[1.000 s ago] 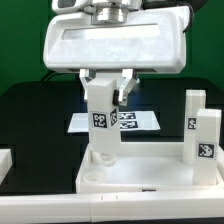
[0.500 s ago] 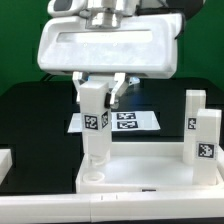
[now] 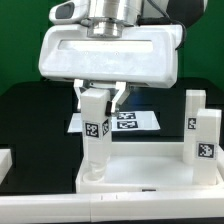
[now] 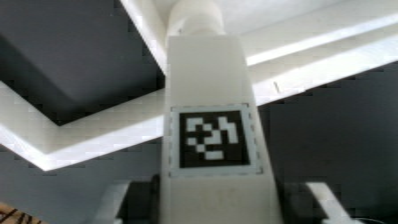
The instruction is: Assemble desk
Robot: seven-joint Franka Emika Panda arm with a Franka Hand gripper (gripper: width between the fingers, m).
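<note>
- The gripper [image 3: 100,97] is clamped on 1 leg [image 3: 95,135] of the desk, its 2 fingers pinching the leg's upper end from either side; the wrist view shows the leg [image 4: 215,120] running straight away from the camera between the fingers.
- Taking the desk top [image 3: 150,172] as landmark: it lies flat on the dark table, and the held leg stands upright over its corner on the exterior view's left, lower end at or in the corner socket. Whether it is fully seated cannot be told.
- 2 more legs [image 3: 200,135] already stand upright at the desk top's end on the exterior view's right, so the work looks roughly half done.
- To do this step well, I judge the leg should stay plumb and square to the desk top's rim, with any turning or pressing kept along the leg's own axis.
- The risk is a tilted leg jamming in the socket or dragging the desk top across the table; gentle, steady downward force seems wise.
- The marker board [image 3: 135,121] lies behind the desk top, clear of the work.
</note>
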